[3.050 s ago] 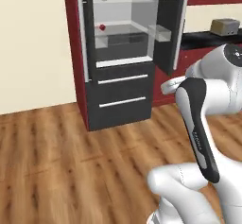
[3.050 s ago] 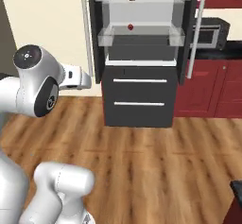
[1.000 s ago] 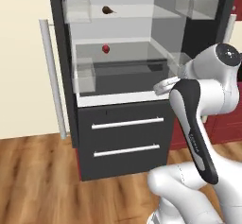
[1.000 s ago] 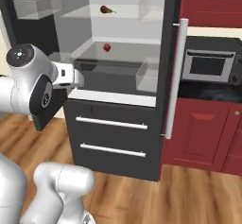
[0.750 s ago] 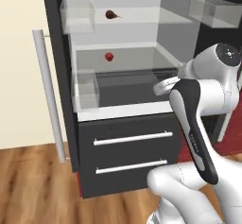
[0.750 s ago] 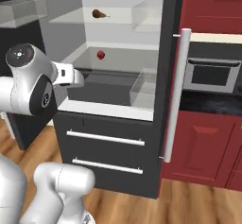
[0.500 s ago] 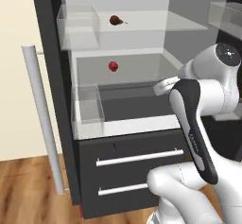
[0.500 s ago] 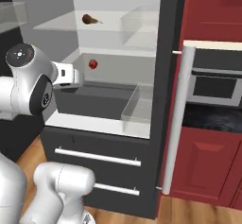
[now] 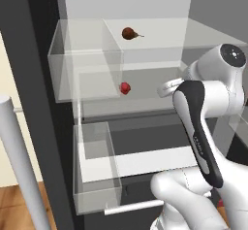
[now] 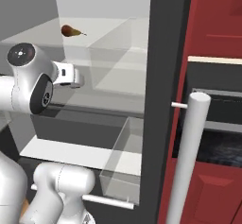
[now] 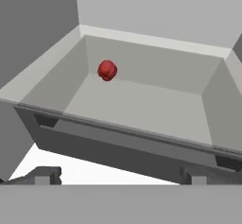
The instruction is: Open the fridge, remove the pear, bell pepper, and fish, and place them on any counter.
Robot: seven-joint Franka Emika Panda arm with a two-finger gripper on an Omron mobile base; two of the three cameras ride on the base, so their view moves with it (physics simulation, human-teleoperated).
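**Facing the open fridge shelf**

Spreading wide, the finger tips of the gripper hold nothing and point into the fridge, whose doors are open. Ahead of them the bell pepper sits near the back left of a grey shelf, well apart from the tips. On the glass shelf above lies the pear, stem to the right. Clear door bins flank the arm.
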